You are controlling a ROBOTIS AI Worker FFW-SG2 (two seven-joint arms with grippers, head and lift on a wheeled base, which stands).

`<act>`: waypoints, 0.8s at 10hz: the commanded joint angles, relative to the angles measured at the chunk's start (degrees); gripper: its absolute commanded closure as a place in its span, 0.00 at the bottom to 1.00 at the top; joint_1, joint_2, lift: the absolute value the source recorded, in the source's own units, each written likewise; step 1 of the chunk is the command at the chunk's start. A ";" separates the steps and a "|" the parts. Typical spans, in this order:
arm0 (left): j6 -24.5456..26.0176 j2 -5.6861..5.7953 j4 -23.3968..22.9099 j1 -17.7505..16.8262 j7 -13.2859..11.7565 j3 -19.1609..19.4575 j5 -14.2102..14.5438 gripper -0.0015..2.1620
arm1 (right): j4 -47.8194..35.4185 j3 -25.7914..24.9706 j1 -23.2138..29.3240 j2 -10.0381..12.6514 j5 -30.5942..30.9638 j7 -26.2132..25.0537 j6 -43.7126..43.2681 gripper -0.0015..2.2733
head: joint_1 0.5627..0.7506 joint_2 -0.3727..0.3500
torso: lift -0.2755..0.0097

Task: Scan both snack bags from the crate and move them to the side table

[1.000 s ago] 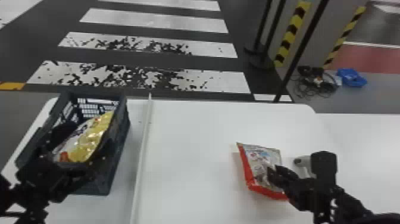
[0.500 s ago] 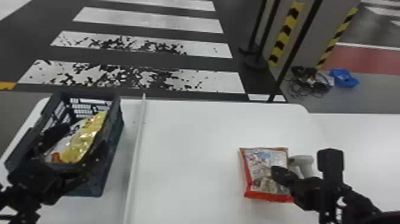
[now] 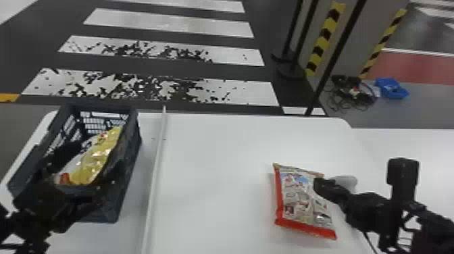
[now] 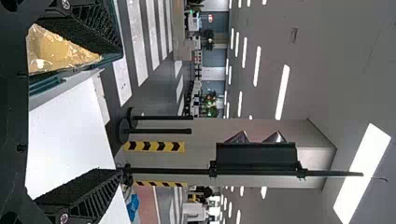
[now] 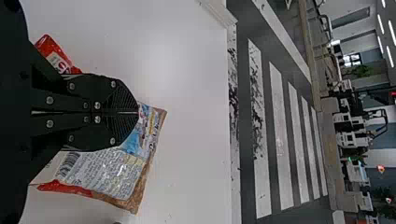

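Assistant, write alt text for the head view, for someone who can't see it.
The robot's right gripper is closed above a red-edged snack bag on a white table. On the left, the open left gripper is at a dark crate with a yellow snack bag inside.

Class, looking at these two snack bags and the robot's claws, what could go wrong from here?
The red bag could slip or twist, if the right claw pinches only a small part.

The open left claw might snag the crate while reaching the yellow bag inside.
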 commanded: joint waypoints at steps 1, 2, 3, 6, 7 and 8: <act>-0.26 -0.03 -0.05 -0.09 0.00 -0.31 -0.03 0.04 | -0.53 1.06 0.89 0.77 1.30 -2.02 -4.04 0.99 | 0.70 0.30 | 0.63; -0.26 0.06 -0.05 -0.09 0.00 -0.31 -0.11 0.04 | -0.01 3.44 2.12 0.95 3.85 -4.13 -12.65 0.38 | 0.70 0.30 | 0.63; -0.44 0.06 -0.05 -0.09 -0.09 -0.40 -0.11 0.04 | 0.70 4.40 2.38 1.13 4.29 -3.87 -16.52 0.01 | 0.70 0.30 | 0.63; -0.62 0.06 -0.22 0.09 -0.09 -0.49 -0.38 0.04 | -0.36 6.86 -0.08 2.62 5.34 -9.23 -2.10 0.02 | 0.70 0.33 | 0.63; -0.62 0.06 -0.22 0.00 -0.09 -0.57 -0.47 0.04 | 0.52 7.92 -0.78 3.41 7.10 -9.58 -2.45 0.05 | 0.70 0.32 | 0.63; -0.62 0.06 -0.31 0.00 0.00 -0.66 -0.55 0.04 | 2.19 8.45 -1.92 3.50 8.07 -9.58 -2.45 0.05 | 0.70 0.32 | 0.63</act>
